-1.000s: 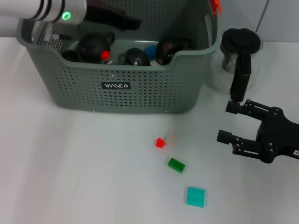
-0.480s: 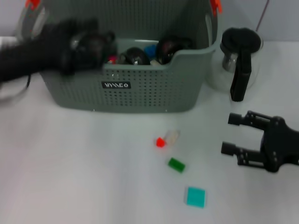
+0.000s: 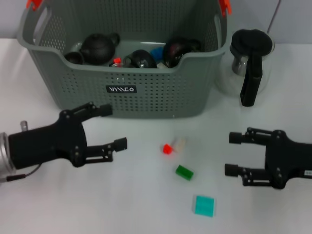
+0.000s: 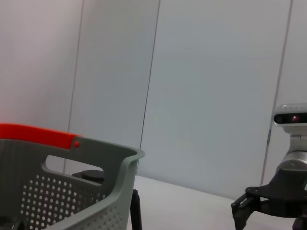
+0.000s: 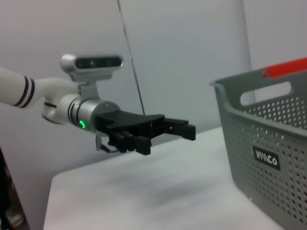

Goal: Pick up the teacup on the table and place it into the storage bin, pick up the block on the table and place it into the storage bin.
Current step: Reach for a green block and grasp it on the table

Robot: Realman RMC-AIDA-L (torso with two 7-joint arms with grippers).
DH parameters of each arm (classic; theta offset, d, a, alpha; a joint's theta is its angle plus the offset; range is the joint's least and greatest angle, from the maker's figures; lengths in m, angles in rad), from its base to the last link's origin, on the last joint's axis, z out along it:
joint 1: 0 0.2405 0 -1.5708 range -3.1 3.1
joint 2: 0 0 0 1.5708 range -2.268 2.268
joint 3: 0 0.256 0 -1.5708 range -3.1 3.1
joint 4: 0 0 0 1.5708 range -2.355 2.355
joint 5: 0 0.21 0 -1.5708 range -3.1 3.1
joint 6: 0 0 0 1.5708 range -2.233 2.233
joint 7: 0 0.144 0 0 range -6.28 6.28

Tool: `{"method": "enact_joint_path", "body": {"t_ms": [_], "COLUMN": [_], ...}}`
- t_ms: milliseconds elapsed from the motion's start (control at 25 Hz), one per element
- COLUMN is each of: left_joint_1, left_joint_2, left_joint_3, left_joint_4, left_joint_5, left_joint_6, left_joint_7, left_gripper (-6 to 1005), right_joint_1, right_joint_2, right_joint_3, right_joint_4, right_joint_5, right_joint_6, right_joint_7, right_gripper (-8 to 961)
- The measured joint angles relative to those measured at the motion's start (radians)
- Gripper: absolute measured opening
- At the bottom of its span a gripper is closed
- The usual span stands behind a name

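Only the head view takes in the whole bench (image 3: pixel 122 204): the storage bin (image 3: pixel 146 97) stands at the back, a grey-green perforated basket with orange handle clips and a small black label on its front wall, and dark round teaware lies inside it. In front of the bin, on the bare white surface, lie a small red block (image 3: pixel 167 149) touching a pale block (image 3: pixel 180 144), a green block (image 3: pixel 184 172) near them, and a flat teal block (image 3: pixel 204 205) closer to the robot. A glass jug (image 3: pixel 248 63) with a black handle stands just beside the bin on the right. The left gripper (image 3: pixel 113 127) hovers low before the bin, fingers spread apart and empty; the right gripper (image 3: pixel 232 154) hangs right of the blocks, likewise spread and empty. The right wrist view shows the left gripper (image 5: pixel 184 130) side-on and the bin's label; the left wrist view catches the bin's rim and an orange clip (image 4: pixel 36 134).
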Motion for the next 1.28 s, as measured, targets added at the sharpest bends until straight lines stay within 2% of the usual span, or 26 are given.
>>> {"method": "enact_joint_path", "body": {"t_ms": [200,480,760,1040,1280], "left_joint_1": [-0.007,-0.010,-0.003,-0.003,-0.002], "left_joint_2": [-0.012,-0.028,-0.033,-0.032,-0.034], "left_joint_3": [0.000,0.000,0.000,0.000,-0.005], "left_joint_4": [0.019,0.031,0.038,0.051,0.057], "left_joint_5": [0.003,0.003,-0.003,-0.005,-0.006], "left_joint_6": [-0.031,-0.092,-0.120,-0.137,-0.138], "left_joint_7": [0.022,0.026,0.027,0.028,0.029], "left_gripper": [921,922,922,921,921], "right_joint_1": [0.043,0.120,0.185,0.267,0.320], "right_joint_2": [0.011,0.016,0.016,0.018,0.020], "right_joint_3": [-0.004,-0.038,-0.216,-0.392,-0.509], "right_joint_4": [-0.048,-0.036,-0.044,-0.051,-0.051], "right_joint_5": [-0.044,-0.119,-0.143,-0.246,-0.256], "right_joint_6": [0.011,0.085,0.188,0.307,0.363], "right_joint_7": [0.028,0.063,0.234,0.451,0.562], "right_gripper": [825,825,825,825,825]}}
